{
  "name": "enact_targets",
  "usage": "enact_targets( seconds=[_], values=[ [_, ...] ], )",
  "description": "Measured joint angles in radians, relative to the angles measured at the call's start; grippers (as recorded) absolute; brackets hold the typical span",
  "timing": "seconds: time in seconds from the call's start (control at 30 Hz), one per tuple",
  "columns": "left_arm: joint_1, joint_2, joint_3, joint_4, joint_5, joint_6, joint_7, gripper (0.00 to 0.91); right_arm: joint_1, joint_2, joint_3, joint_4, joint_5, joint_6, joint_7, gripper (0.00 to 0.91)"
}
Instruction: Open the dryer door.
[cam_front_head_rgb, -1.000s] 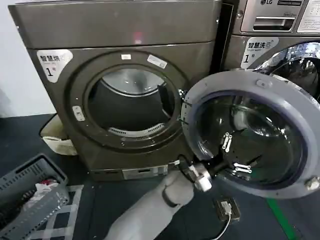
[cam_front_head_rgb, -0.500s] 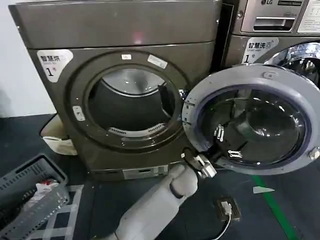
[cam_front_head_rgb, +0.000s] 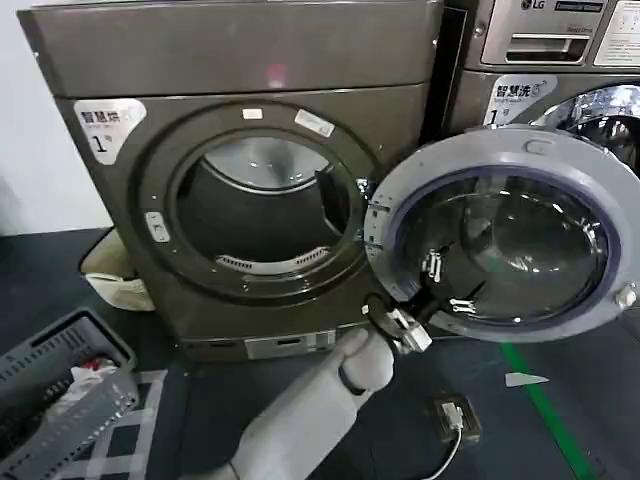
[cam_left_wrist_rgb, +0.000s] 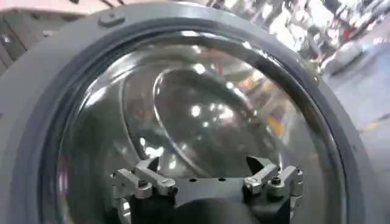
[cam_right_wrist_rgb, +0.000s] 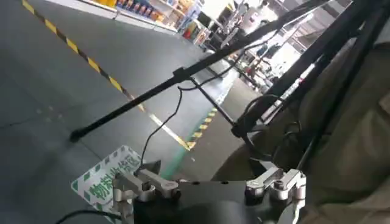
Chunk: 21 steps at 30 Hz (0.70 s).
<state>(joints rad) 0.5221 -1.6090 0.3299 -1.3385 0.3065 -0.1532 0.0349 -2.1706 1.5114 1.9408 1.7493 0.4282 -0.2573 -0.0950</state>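
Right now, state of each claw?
Left claw: open, holding nothing, against the inner glass of the swung-open dryer door.
Right claw: open, holding nothing, parked away from the dryer.

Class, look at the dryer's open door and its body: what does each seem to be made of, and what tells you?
Dryer door: rim looks like matte pale grey plastic; centre is probably tinted glass, transparent with bright reflections. Dryer body: seemingly painted or brushed metal, bronze-grey with a soft sheen.
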Motion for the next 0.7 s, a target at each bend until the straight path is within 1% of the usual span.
enact_targets(
  seconds=[0.07, 0.27, 0.47, 0.63, 0.7],
  values=[
    [-0.001, 0.0, 0.0, 0.003, 0.007, 0.01, 0.0, 0.907, 0.0, 0.0, -0.001, 0.0, 0.0, 0.0, -0.001, 0.907],
    [-0.011, 0.0, -0.001, 0.03, 0.035, 0.088, -0.026, 0.907, 0.0, 0.004, -0.004, 0.001, -0.001, 0.0, -0.004, 0.907],
    [-0.018, -0.001, -0.003, 0.041, 0.036, 0.125, -0.035, 0.907, 0.002, 0.006, -0.006, 0.003, -0.001, 0.001, -0.005, 0.907],
    [-0.019, -0.002, -0.005, 0.044, 0.029, 0.134, -0.041, 0.907, 0.004, 0.006, -0.009, 0.006, -0.002, 0.001, -0.005, 0.907],
    [-0.019, -0.001, -0.008, 0.047, 0.025, 0.118, -0.041, 0.907, 0.004, 0.007, -0.01, 0.006, -0.002, 0.001, -0.006, 0.907]
  ],
)
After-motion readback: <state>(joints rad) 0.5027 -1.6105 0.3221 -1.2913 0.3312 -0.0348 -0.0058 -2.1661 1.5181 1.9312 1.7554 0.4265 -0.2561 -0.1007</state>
